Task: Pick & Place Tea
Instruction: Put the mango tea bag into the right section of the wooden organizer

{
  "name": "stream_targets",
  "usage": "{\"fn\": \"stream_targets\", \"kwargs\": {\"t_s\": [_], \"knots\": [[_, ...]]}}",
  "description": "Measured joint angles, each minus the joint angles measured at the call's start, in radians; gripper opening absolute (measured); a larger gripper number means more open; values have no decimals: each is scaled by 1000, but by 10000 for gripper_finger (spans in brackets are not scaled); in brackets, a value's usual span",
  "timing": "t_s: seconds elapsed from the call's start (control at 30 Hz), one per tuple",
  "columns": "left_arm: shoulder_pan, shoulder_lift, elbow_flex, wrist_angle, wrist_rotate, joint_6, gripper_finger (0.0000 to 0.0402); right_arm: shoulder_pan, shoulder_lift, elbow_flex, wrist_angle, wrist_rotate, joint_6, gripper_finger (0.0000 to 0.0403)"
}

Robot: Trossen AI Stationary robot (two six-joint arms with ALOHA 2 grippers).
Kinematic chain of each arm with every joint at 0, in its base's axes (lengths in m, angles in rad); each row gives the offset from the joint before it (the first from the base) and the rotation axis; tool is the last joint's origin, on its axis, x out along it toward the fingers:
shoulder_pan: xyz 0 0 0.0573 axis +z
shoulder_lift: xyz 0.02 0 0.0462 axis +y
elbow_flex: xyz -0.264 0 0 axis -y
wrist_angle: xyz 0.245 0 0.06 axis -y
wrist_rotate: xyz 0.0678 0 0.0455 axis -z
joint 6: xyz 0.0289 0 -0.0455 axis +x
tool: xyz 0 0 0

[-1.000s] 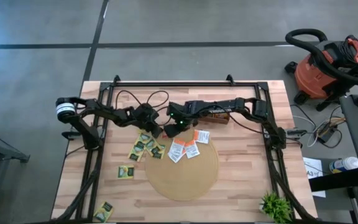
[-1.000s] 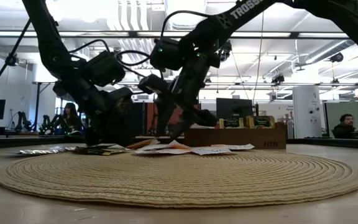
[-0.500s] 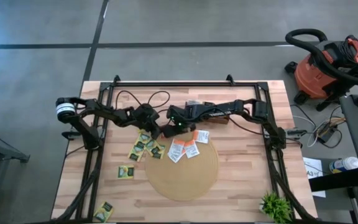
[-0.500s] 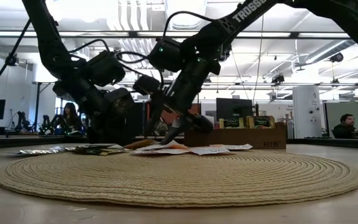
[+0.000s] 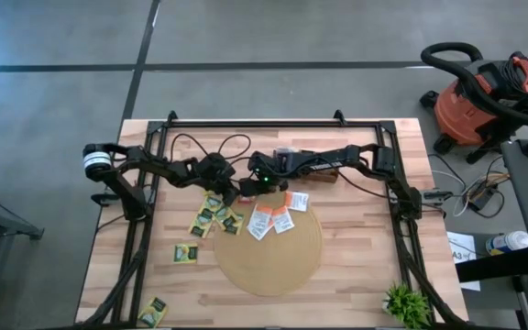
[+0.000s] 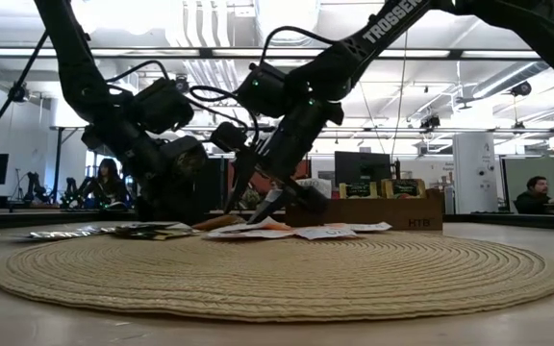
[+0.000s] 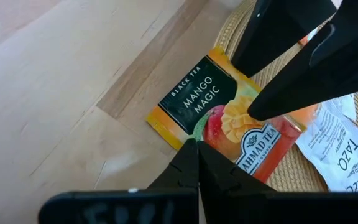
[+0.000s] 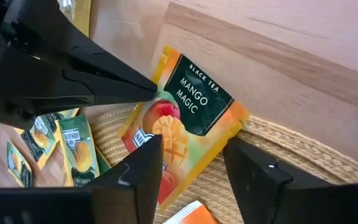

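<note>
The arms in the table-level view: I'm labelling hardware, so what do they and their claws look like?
Both arms are black jointed links with loose black cables looping off them. The right arm carries white block lettering along one link and a small green light near its wrist. Each claw, left claw and right claw, has two black wedge-shaped fingers tapering to narrow tips.

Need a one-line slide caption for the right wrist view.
Open right gripper straddles a Mango Magic tea sachet at the mat's edge, shut left gripper pinning it.
</note>
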Motion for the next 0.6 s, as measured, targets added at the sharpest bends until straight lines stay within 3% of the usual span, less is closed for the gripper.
{"fn": "stream_targets", "kwargs": {"t_s": [0.23, 0.6], "knots": [[0, 0, 0, 7, 0, -1, 0, 0, 0, -7, 60, 1, -35, 129], [2, -26, 0, 2, -12, -24, 0, 0, -1, -7, 58, 31, -111, 33]]}}
